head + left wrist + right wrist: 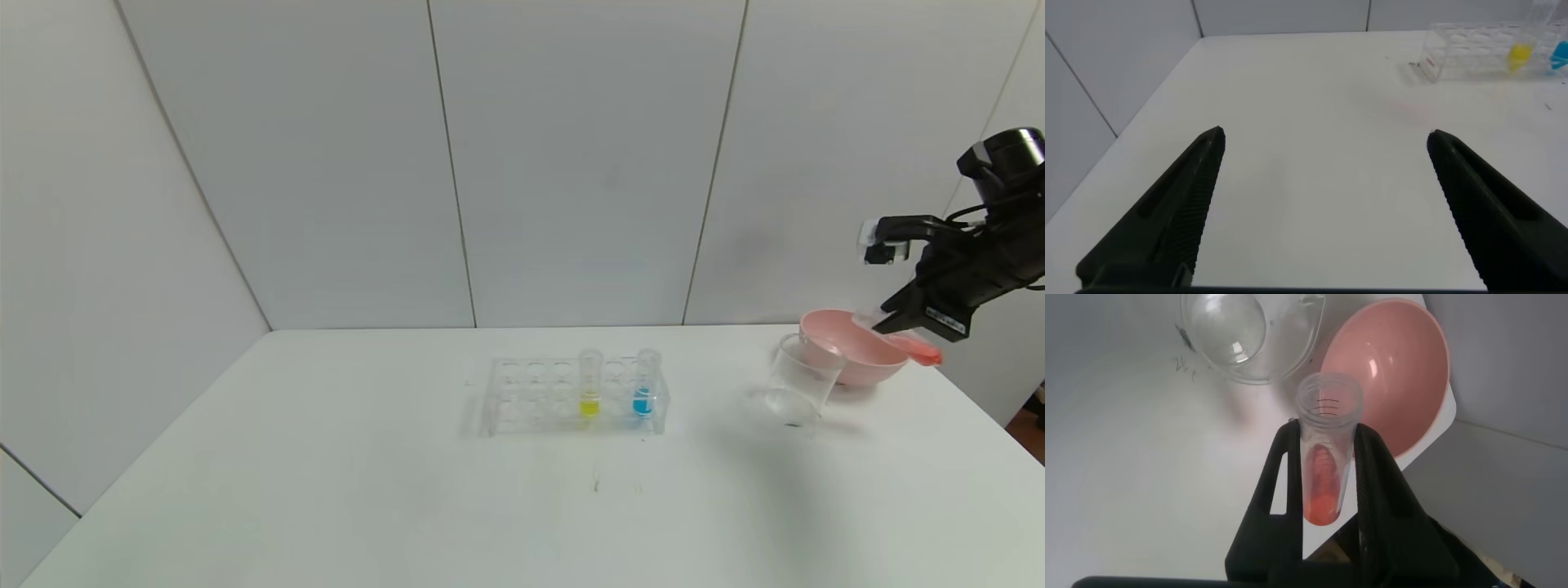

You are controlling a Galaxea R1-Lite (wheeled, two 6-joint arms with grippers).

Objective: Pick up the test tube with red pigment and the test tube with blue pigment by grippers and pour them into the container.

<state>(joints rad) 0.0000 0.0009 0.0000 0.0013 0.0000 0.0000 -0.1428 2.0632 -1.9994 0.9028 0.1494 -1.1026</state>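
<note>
Above the pink bowl (853,359), at the far right of the table (326,490), the right gripper (1327,469) is clamped on the red tube (1324,457), holding it tilted with its mouth aimed toward the beaker (800,380) and the orange-red liquid pooled at the lower, rounded end. That slant looks like the set-up for a pour, with the mouth kept high and pointed at the beaker's opening, though the tube hangs over the bowl, not yet over the beaker. The beaker stands just beside the bowl, on its left, touching or nearly so, and appears empty; the bowl also shows nothing inside. Well to the left of the bowl sits the clear rack (571,396), which keeps its tubes upright: the blue tube (645,392) near its right end and a yellow tube (589,390) beside it, each with a little liquid at the bottom. The left gripper (1323,204) hovers over bare table well left of the rack, its fingers spread wide and holding nothing.
</note>
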